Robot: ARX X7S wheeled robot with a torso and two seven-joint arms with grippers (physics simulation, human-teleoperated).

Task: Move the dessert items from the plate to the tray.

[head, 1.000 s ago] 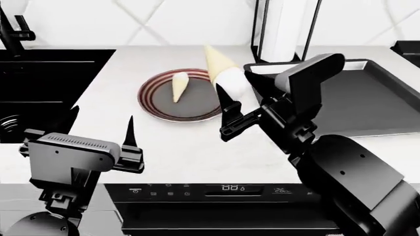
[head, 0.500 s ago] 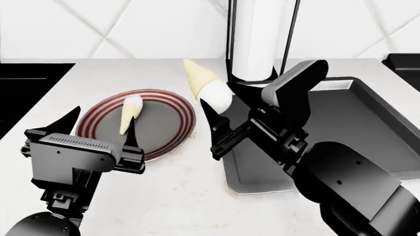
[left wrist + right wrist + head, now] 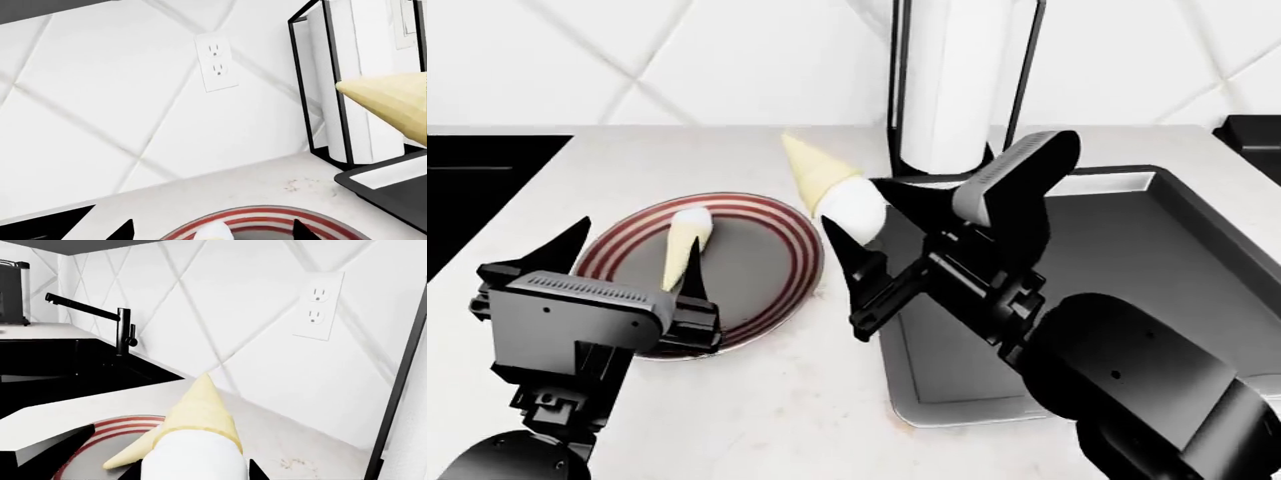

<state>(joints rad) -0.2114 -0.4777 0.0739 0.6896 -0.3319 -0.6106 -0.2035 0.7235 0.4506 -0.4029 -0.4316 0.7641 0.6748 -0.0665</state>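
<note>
My right gripper (image 3: 865, 238) is shut on one ice-cream cone (image 3: 826, 183) by its white top, the pale yellow point up and away, held in the air over the gap between the plate (image 3: 777, 270) and the dark grey tray (image 3: 1148, 240). This cone also fills the right wrist view (image 3: 197, 437) and shows in the left wrist view (image 3: 393, 102). The second cone (image 3: 681, 243) lies on the red-striped plate; its white top shows in the left wrist view (image 3: 215, 232). My left gripper (image 3: 627, 262) is open and empty, above the plate's near left edge.
A black-framed paper towel holder (image 3: 954, 80) stands behind the tray's far left corner. The black sink basin (image 3: 481, 170) is at the far left, its black faucet (image 3: 113, 322) in the right wrist view. A tiled wall with an outlet (image 3: 217, 62) lies behind.
The view has swung right, so the tray now lies under my right arm. My right gripper has kept the cone and drifted slightly left and down in view. The left gripper holds still.
</note>
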